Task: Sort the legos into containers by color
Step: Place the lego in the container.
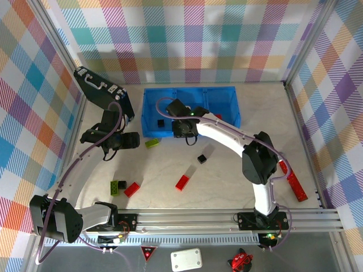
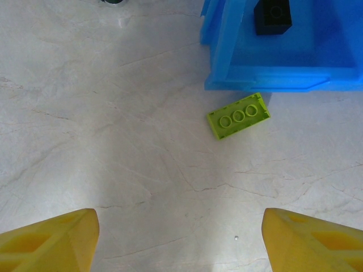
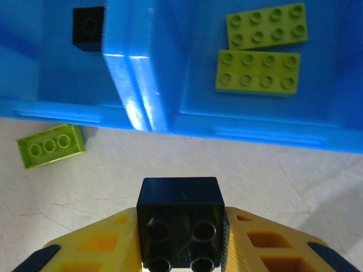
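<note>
Your right gripper (image 3: 181, 238) clamps a black brick (image 3: 180, 201), so lift it into the blue tray (image 3: 142, 85), left compartment (image 3: 45, 73), beside the other black brick (image 3: 88, 27), while your left gripper (image 2: 181, 238) stands wide.

Bright, even overhead light leaves only a soft shadow on the pale marbled tabletop (image 2: 113, 141) under the bright blue plastic tray (image 2: 272, 79) ahead of the left gripper (image 2: 180, 243), whose yellow fingers (image 2: 51, 241) blur. Ahead of the right gripper (image 3: 181, 218), white glare streaks the tray's divider; the small black studded brick (image 3: 180, 195) it grips looks soft.
</note>
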Available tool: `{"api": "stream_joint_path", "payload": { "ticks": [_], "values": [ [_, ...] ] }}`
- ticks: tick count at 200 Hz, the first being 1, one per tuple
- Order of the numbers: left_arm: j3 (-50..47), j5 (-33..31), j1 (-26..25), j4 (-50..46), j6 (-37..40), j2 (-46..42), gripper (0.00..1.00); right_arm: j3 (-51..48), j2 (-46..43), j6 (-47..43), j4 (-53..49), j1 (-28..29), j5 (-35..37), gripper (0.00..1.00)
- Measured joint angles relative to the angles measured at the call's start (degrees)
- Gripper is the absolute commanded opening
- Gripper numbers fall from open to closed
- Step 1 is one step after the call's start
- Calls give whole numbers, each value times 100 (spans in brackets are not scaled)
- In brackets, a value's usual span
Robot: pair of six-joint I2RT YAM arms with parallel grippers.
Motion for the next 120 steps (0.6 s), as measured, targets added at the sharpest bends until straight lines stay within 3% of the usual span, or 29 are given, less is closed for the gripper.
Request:
{"api": "stream_joint_path", "payload": {
  "ticks": [120],
  "values": [
    [-24, -85, 22, -2, 0, -44, 76, 1606, 1399, -79, 114, 280, 348, 35]
  ]
}}
